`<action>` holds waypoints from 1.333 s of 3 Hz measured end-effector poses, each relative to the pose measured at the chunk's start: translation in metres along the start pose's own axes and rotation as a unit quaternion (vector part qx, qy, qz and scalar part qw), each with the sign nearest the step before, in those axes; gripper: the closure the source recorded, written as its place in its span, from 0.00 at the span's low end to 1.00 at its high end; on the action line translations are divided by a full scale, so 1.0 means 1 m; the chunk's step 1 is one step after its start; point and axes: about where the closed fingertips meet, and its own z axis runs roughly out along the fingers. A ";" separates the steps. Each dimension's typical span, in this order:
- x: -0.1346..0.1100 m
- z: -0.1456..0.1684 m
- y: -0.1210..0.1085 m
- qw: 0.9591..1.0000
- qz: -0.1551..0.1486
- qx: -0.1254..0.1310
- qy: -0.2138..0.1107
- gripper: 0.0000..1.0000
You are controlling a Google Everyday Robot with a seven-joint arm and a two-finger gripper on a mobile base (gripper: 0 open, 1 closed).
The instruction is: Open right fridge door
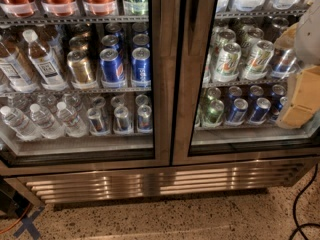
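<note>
steel-framed right fridge door [192,94] — end effector [300,101] at its right edge.

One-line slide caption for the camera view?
The tool at the view's right edge, before the right fridge door and its shelved soda cans.

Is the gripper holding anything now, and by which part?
Cannot be told: the gripper is at the right edge, in front of the right fridge door, and any contact is hidden.
</note>
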 end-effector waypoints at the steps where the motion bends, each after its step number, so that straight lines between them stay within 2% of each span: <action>1: 0.000 0.000 0.000 1.000 0.000 0.000 0.000 0.00; 2: -0.004 -0.001 0.000 1.000 -0.003 0.001 -0.015 0.00; 3: -0.010 -0.002 0.000 0.999 -0.003 -0.005 -0.052 0.00; 4: -0.016 0.005 0.003 0.995 0.001 -0.027 -0.097 0.00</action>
